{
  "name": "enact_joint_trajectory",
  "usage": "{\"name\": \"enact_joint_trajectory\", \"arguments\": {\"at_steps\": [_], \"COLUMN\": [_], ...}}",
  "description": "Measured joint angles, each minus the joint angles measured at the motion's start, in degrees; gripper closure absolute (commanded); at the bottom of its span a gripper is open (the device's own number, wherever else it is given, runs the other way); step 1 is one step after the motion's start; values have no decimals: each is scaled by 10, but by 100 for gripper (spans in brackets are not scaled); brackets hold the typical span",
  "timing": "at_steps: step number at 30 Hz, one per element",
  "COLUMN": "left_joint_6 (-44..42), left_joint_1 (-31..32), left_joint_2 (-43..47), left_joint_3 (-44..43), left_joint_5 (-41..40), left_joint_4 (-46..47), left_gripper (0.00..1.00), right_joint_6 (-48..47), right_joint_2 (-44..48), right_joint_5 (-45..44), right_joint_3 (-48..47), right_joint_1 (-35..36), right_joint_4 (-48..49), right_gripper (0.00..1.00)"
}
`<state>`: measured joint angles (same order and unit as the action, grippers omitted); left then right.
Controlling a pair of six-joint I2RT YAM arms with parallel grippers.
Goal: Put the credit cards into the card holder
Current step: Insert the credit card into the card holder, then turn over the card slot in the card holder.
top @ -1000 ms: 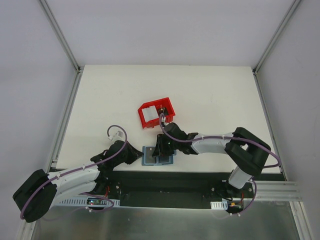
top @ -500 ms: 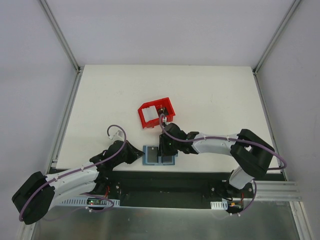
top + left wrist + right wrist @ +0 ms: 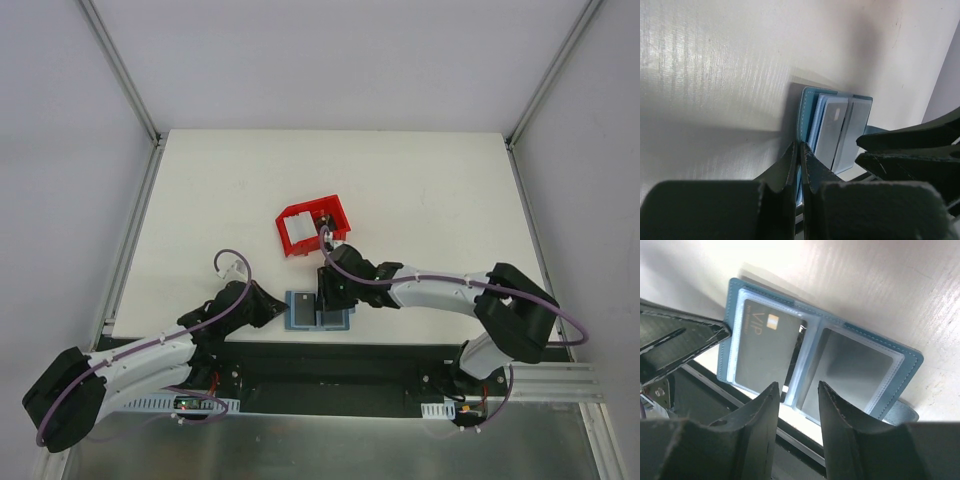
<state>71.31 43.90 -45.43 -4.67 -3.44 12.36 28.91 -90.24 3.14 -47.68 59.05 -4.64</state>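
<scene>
Left gripper [image 3: 799,147] clamping the holder [image 3: 855,367], right gripper [image 3: 799,386] gaping empty, you're sitting at one grey card [image 3: 765,355] pocketed, white cards [image 3: 297,232] seemingly waiting in the bin [image 3: 340,222].

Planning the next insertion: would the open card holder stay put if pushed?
Probably floppy: the card holder is a thin cover folding along its middle. Likely light, so it may slide on the smooth table unless the left gripper, shut on its edge, pins it.

card holder [image 3: 856,365]: teal-blue cover, paler stitching at the edge, light-blue see-through pockets.
credit card [image 3: 765,350]: dark grey, pale "VIP" lettering, small orange-and-white mark.
bin [image 3: 336,214]: bright red.
desk [image 3: 430,190]: white, faint ribbed grain.
right fingers [image 3: 840,430]: black.
</scene>
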Motion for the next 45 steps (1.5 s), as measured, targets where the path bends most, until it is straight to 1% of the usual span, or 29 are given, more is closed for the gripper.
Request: {"name": "enact_joint_trajectory", "arguments": {"at_steps": [1,2,9,13,20,26,45], "left_joint_6": [-2,-3,-4,-3,-2,-1,-1], "left_joint_1": [0,0,0,0,0,0,0], "left_joint_2": [2,3,6,14,31,34,34], "left_joint_3": [0,0,-7,-11,-13,-13,-13], "left_joint_5": [0,0,5,12,19,19,20], "left_joint_4": [-2,-3,-11,-12,-13,-13,-13], "left_gripper": [100,100,100,100,100,100,100], "right_joint_6": [-4,-8,-31,-37,-43,-44,-45], "right_joint_2": [6,12,14,-12,-60,-70,-93], "right_joint_5": [-4,-8,-30,-44,-75,-85,-83], "right_joint_3": [-1,-3,-64,-97,-137,-151,-164], "right_joint_1": [3,7,41,54,68,72,72], "right_joint_4": [-2,-6,-26,-36,-90,-110,-115], "right_gripper": [54,53,51,50,51,50,46]}}
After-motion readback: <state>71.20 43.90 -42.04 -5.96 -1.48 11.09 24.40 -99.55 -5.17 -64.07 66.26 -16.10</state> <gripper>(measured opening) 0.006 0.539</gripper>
